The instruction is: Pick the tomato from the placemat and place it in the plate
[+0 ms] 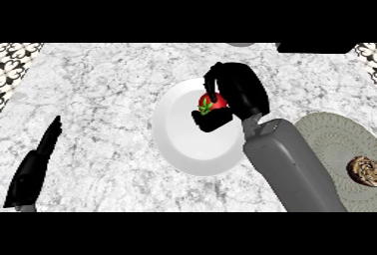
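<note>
A red tomato [214, 102] with a green stem is held over the white plate [184, 144] at the counter's middle. My right hand [239, 89] is shut on the tomato, fingers curled over its top and thumb under it, above the plate's upper right part. Whether the tomato touches the plate I cannot tell. The round grey-green placemat [331, 134] lies to the right, partly hidden by my right forearm. My left hand [37, 164] rests open at the left edge, fingers pointing up.
A brown round item [362, 170], like a cookie or doughnut, sits on the placemat's right side. Patterned tiles show at the top corners. A dark object [313, 47] lies at the counter's far right edge.
</note>
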Robot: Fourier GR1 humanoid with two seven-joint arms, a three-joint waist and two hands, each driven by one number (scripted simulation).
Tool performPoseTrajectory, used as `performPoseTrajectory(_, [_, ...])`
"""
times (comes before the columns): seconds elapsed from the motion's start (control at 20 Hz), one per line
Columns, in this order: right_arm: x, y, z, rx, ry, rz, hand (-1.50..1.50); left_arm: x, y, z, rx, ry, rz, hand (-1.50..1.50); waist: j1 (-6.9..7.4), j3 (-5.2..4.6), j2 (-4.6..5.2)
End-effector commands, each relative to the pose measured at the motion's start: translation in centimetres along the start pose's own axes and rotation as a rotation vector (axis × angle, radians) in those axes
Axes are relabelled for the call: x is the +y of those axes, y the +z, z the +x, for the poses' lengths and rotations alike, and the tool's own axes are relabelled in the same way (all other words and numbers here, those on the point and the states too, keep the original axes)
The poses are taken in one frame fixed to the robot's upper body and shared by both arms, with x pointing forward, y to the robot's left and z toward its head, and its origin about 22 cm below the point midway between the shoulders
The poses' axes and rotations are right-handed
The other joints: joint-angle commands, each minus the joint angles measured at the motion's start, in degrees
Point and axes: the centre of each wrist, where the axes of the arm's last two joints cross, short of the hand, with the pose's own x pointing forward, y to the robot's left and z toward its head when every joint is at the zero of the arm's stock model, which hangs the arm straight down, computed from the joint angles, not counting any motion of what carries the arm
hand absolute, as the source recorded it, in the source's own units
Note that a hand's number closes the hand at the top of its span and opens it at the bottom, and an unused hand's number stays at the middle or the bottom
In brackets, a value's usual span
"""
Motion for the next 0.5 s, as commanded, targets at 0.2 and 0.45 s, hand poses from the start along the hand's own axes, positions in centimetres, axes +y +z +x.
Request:
performPoseTrajectory(0.2, [5.8,-2.7,0.2,0.054,-0.107,0.148,1.50,0.4,0.9,-0.4,-0.017,0.003,-0.010,0.00,0.92,0.04,0.10])
performPoseTrajectory(0.45, [8.5,-3.1,-2.4,0.239,-0.161,0.045,-1.50,0.7,0.3,0.2,-0.015,-0.007,0.003,0.00,0.75,0.04,0.12])
